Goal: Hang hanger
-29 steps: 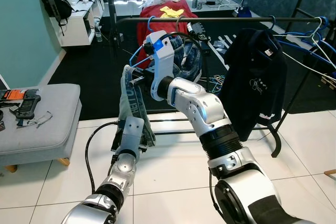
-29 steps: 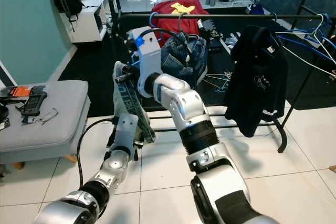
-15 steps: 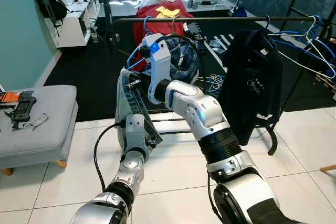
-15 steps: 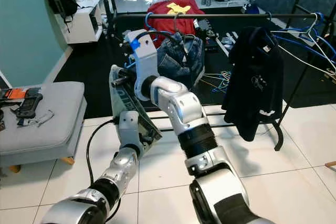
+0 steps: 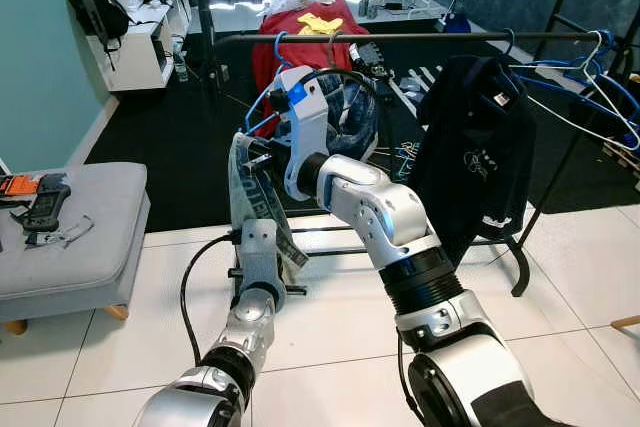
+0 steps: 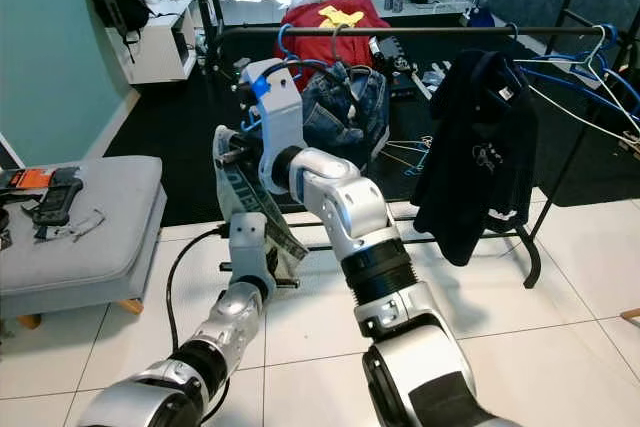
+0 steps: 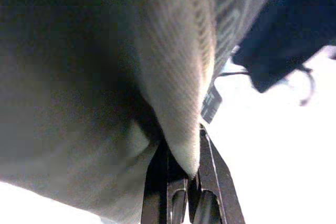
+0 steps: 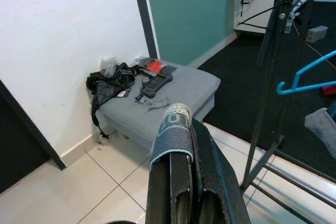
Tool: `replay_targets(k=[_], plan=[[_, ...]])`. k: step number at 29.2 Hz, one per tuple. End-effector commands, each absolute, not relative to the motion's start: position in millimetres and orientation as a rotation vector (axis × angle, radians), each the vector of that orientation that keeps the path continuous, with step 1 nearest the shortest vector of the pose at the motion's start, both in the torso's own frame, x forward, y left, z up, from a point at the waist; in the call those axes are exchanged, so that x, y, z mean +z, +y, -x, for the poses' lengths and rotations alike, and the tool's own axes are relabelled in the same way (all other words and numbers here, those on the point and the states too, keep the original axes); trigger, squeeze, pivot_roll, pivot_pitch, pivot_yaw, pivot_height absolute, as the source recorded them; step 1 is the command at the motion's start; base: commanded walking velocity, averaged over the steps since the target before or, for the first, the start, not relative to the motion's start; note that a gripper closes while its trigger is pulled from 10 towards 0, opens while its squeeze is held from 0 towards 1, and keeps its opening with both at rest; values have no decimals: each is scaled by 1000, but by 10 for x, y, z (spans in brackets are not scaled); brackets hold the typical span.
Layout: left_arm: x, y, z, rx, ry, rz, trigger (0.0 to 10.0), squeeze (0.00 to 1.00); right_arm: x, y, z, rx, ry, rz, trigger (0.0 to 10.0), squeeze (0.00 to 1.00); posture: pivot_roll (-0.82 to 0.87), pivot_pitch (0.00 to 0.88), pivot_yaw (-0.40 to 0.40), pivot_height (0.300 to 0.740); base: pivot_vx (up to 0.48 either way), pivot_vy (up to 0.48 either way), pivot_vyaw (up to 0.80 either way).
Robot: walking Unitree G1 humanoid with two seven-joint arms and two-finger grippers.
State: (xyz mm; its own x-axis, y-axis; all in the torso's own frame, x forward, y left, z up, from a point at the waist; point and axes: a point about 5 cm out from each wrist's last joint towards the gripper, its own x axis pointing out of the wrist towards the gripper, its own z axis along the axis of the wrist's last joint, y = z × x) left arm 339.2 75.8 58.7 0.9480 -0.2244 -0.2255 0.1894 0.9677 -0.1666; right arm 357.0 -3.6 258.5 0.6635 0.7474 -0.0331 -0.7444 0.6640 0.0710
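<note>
the left gripper (image 7: pixel 191 169), nearest and low, has its fingers pinching the grey-green garment (image 5: pixel 252 187)'s hem. above, the right gripper (image 8: pixel 181 129) pinches its top. lift both together, keeping the cloth untwisted, toward the rail (image 5: pixel 420 36) beyond.

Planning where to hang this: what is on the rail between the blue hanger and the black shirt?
Jeans hang there on the rail, between blue hanger and black shirt, in both eye views.

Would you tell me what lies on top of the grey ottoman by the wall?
On the grey ottoman lie an orange-and-black device, a black handset and some small items. Its far left end is out of frame there.
</note>
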Motion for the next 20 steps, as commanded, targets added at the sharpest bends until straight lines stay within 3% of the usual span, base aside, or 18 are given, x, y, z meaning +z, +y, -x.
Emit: replay_targets(k=[1,2,5,6,9,14,20], plan=[[523,731,-3319,-375,262,179,0,0,2506,-163,-3629,787,71,-60,0,0,-115,60,-8,740,0,0,0],[523,731,-3319,-375,262,179,0,0,2506,-163,-3629,787,71,-60,0,0,-115,60,-8,740,0,0,0],[554,795,-3213,-640,205,295,0,0,2355,-486,-3736,670,95,-48,0,0,-105,62,-8,740,0,0,0],[554,795,-3213,-640,205,295,0,0,2355,-486,-3736,670,95,-48,0,0,-105,62,-8,740,0,0,0],[644,968,-3130,-803,161,366,0,0,2182,-843,-3788,567,126,-2,0,0,-92,63,-9,740,0,0,0],[807,1118,-3069,-946,134,462,0,0,2036,-1163,-3775,513,145,80,0,0,-89,65,-8,740,0,0,0],[937,1287,-3137,-950,82,576,0,0,2037,-1332,-3687,603,73,73,0,0,-90,66,-1,740,0,0,0]])
